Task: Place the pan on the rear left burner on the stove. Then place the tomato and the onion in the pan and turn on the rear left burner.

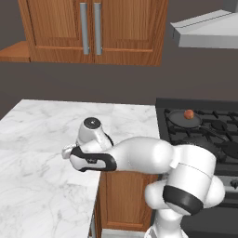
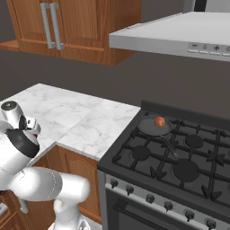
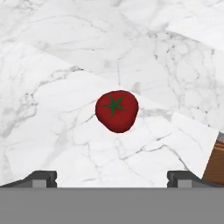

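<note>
Tomato: glossy dark red, green stem star up, resting on white marble counter.
Gripper: directly above tomato, jaws spread wide, nothing held.
Pan: on rear left burner of stove.
Onion: orange-brown, inside pan.

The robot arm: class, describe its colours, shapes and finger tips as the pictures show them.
The arm is glossy white, built of rounded, bulging segments with dark bands at the joints. The gripper ends in two small dark grey, blocky finger tips. No cables can be made out, but there is a small white marking on the dark band near the wrist.
</note>
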